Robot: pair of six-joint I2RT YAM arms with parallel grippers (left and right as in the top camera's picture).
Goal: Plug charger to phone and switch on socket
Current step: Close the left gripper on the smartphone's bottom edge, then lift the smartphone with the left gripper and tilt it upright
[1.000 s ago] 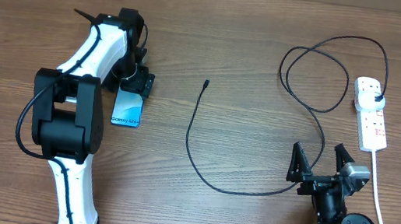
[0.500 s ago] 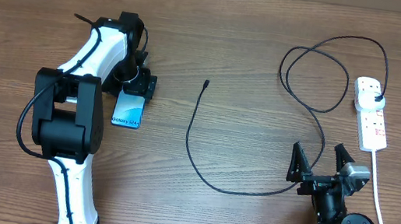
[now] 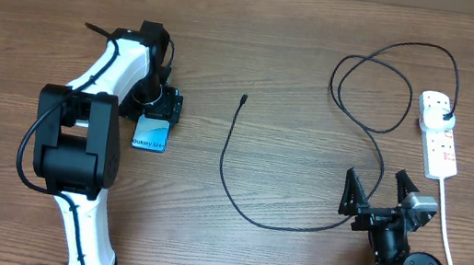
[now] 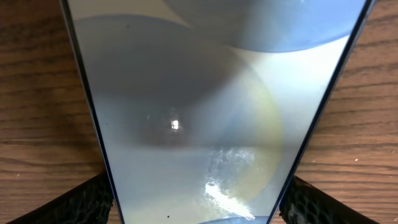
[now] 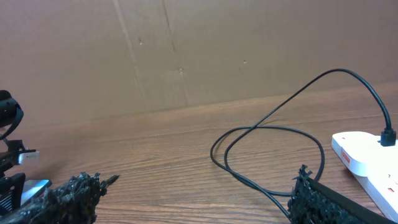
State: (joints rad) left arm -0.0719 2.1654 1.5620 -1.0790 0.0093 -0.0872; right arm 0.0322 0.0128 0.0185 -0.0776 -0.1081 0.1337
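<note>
A: Your slim blue-teal Galaxy phone (image 3: 151, 132) lies flat on the brown wooden table (image 3: 306, 40), about 9 o'clock from the middle. Your left gripper (image 3: 163, 106) is on its 12 o'clock end.

B: Closing on it, too. In the left wrist view the black pads (image 4: 87, 205) sit beside both dark long edges, with the screen filling the frame between them. I'd say you're about to grip it that way to steer the phone and steady it for the plug.

A: Next out is the long thin black charger cable (image 3: 224, 154). Its small connector tip (image 3: 243, 100) lies free at 2 o'clock from the phone, well apart, with nothing holding it.

B: The far end is already in. The black plug (image 3: 445, 113) stands in the white power strip (image 3: 437, 135) out at 3 o'clock. By my reading, only the tip and the red-marked switch are left.

A: Your right gripper (image 3: 379, 194) sits at 4 o'clock, jaws spread wide, empty.

B: Room looks good, with bare wood between phone and tip. Watch the cable slack passing right by your right fingers; I can't tell if it touches. Watch the thick white cord (image 3: 449, 246) too, running toward 6 o'clock along the right-hand edge. The strip sits near that edge, so press the switch straight down and don't shove.
</note>
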